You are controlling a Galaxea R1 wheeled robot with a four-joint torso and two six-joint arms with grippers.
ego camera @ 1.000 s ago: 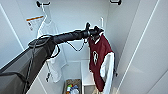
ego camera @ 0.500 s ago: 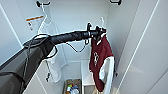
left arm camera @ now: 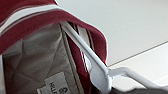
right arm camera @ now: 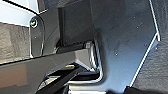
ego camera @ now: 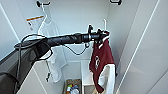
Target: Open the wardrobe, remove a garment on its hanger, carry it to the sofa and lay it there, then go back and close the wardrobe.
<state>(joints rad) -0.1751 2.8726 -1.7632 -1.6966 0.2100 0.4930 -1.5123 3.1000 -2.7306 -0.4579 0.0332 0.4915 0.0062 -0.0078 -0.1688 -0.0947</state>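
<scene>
- Step in hand, by judgement: putting the jacket [ego camera: 101, 62] on its hanger [ego camera: 104, 37] into the open wardrobe [ego camera: 130, 45].
- Jacket hangs from the left arm's tip, inside the wardrobe toward its right wall, below the black hook [ego camera: 115, 2] at top right; hanger hook points up, apparently free of any rail.
- Left end effector [ego camera: 100, 33]: at the hanger neck under the collar. Finger gap is hidden; it looks clamped on the hanger, since the jacket hangs from it alone.
- Left wrist view: hanger arm and neck just in front of the camera, collar draped over it.
- To do it well: keep the hanger level, ease it further in, clear of the right wall and door; the sleeve hangs low, so watch the inner shelf [ego camera: 86, 72].
- White shirt [ego camera: 52, 50] hangs well to the left; keep the arm off it.
- Right end effector: state cannot be told.
</scene>
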